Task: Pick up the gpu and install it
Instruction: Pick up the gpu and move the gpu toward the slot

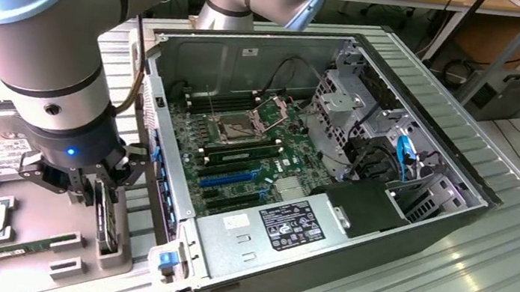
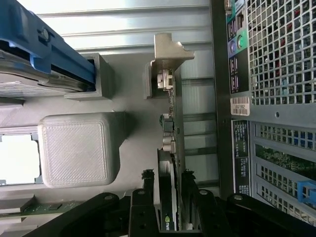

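Light-grey printed holder tray (image 1: 23, 224) sat near, at the exterior view's left. The gpu (image 1: 110, 226), a long thin black card w/ green board and silver end bracket, stood on edge in a tray slot. Black two-finger gripper (image 1: 100, 197) straddled the card, jaws spread, one finger per side. Open dark PC case (image 1: 325, 264) lay just right; green motherboard (image 1: 239, 151) farther back.

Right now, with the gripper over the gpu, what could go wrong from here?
1. The open gripper straddles the gpu well away from its metal bracket; a grip that far off-centre might let the card tilt in its holder.
2. The card stands close beside the computer case; it could knock that wall when lifted.
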### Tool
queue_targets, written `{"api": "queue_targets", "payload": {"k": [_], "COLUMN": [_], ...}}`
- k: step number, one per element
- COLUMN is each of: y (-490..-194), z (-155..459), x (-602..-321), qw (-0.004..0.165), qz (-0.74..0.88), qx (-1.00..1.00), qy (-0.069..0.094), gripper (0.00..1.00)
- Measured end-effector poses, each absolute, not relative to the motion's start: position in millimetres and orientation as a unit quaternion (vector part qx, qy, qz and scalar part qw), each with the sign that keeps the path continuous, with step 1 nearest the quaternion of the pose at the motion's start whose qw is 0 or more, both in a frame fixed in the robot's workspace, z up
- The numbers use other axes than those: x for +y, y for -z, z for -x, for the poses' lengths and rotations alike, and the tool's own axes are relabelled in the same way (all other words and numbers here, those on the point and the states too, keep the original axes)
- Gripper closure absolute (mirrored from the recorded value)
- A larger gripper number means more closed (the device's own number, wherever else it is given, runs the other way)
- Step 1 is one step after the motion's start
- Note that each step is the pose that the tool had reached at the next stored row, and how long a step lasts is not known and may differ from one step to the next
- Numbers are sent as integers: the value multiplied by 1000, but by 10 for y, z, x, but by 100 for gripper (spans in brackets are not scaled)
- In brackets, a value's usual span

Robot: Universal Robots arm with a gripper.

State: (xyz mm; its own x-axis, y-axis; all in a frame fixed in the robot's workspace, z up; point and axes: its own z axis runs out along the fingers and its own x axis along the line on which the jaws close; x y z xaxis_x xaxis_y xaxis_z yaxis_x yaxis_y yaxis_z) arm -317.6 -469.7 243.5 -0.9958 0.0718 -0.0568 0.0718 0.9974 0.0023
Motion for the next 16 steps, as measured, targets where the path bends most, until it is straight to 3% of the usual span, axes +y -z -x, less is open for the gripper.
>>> {"api": "queue_targets", "payload": {"k": [12, 13, 16], "y": [-2413, -2413, -2412], "z": [3187, 3187, 3187], "x": [-4696, -4696, -4696], "qw": [29, 29, 29], "qz": [-36, -36, -36], "qx": [999, 999, 999], "qy": [0, 0, 0], "gripper": [64, 72, 74]}}
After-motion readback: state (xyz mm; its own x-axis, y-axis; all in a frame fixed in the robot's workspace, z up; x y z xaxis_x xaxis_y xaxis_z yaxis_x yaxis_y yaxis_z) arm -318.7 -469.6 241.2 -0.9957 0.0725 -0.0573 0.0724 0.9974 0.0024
